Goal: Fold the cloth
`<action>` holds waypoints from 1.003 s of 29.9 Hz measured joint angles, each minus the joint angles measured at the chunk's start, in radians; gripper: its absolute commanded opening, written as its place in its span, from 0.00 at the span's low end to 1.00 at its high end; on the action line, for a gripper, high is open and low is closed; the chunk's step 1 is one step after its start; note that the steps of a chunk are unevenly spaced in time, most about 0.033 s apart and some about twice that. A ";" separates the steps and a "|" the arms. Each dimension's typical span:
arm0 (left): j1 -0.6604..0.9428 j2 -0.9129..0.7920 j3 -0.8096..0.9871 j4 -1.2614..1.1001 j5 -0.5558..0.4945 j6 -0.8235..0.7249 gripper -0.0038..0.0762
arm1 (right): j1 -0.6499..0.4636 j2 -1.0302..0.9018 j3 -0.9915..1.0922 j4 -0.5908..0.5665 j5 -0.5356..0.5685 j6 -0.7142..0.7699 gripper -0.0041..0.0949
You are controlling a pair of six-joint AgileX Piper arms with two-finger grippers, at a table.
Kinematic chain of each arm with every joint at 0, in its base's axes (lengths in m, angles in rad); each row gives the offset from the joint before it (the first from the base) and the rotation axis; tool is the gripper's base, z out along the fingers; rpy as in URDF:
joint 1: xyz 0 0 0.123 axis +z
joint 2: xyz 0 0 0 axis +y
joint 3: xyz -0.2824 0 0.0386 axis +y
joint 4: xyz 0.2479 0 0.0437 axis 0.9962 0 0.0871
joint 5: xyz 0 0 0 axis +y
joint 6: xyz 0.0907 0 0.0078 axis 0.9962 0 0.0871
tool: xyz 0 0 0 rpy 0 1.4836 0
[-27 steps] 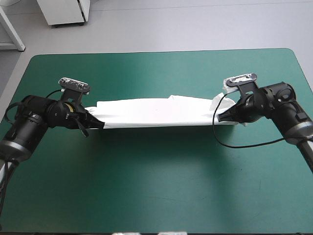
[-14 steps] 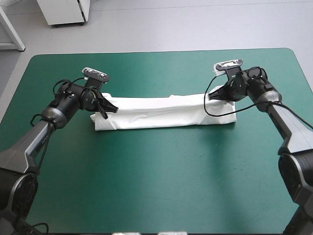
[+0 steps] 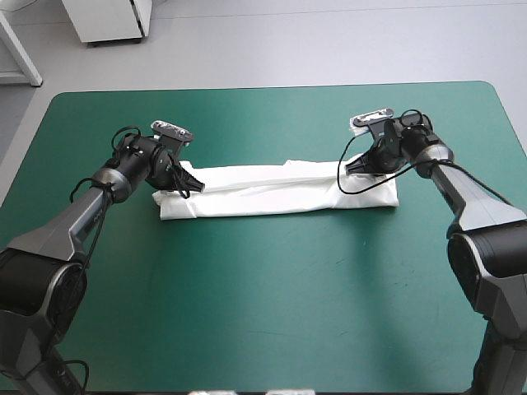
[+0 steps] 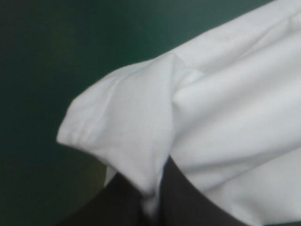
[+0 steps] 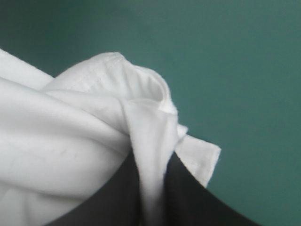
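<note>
White, soft T-shirt [image 3: 276, 191] is laid as a long narrow band across the middle of the teal-green cover [image 3: 272, 313], creased, hems stitched. Each end is clamped by the left gripper [image 3: 193, 186] and right gripper [image 3: 350, 164]. Both ends are best carried level, so the fold is kept straight

The T-shirt [image 3: 272, 191] is plain white across every fold that shows, its creases shaded pale grey. On all sides of the T-shirt the table cover [image 3: 263, 313] is an even teal-green. At the T-shirt's two ends, the left gripper [image 3: 194, 186] and the right gripper [image 3: 352, 164] have black fingers.
</note>
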 measured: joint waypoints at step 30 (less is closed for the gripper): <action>-0.171 -0.127 -0.196 -0.424 0.213 0.234 0.04 | -0.195 -0.630 0.196 -0.019 0.152 0.038 0.52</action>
